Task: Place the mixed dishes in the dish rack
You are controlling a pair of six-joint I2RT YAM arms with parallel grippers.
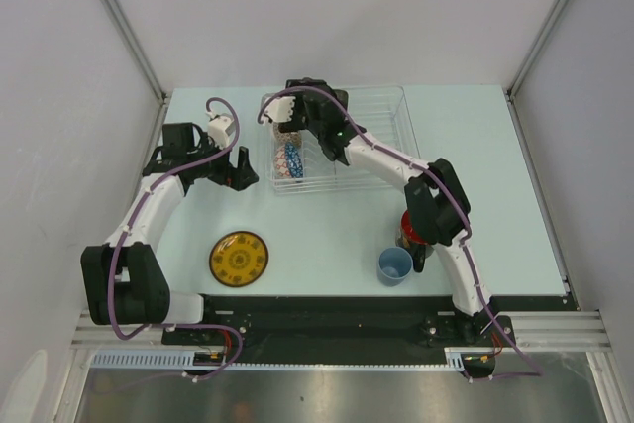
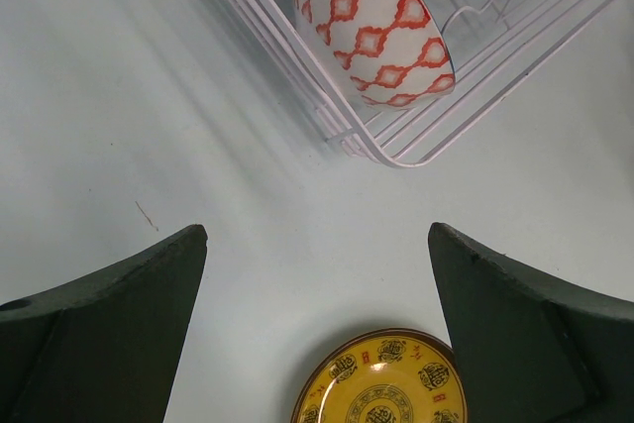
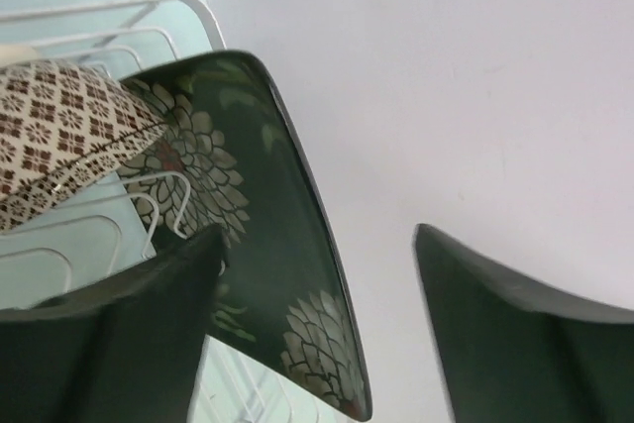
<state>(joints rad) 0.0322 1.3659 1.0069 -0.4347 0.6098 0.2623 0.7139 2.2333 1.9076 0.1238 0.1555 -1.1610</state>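
Observation:
The dish rack (image 1: pixel 376 136) stands at the back middle. In its left end a bowl, blue mosaic inside (image 1: pixel 293 158) and white with red diamonds outside (image 2: pixel 376 22), stands on edge. Behind it are the beige patterned bowl (image 3: pixel 59 136) and the black square floral plate (image 3: pixel 258 245), upright in the wires. My right gripper (image 1: pixel 287 128) is open around the plate's edge (image 3: pixel 317 235). My left gripper (image 1: pixel 241 173) is open and empty left of the rack (image 2: pixel 317 274). The yellow saucer (image 1: pixel 239 258) (image 2: pixel 381 383) lies front left. The light-blue cup (image 1: pixel 394 264) and the black mug (image 1: pixel 409 233) stand front right.
The right arm's elbow (image 1: pixel 436 200) hangs over the black mug and hides part of it. The right part of the rack holds only wire dividers (image 1: pixel 381 121). White walls close in the table on the left, back and right.

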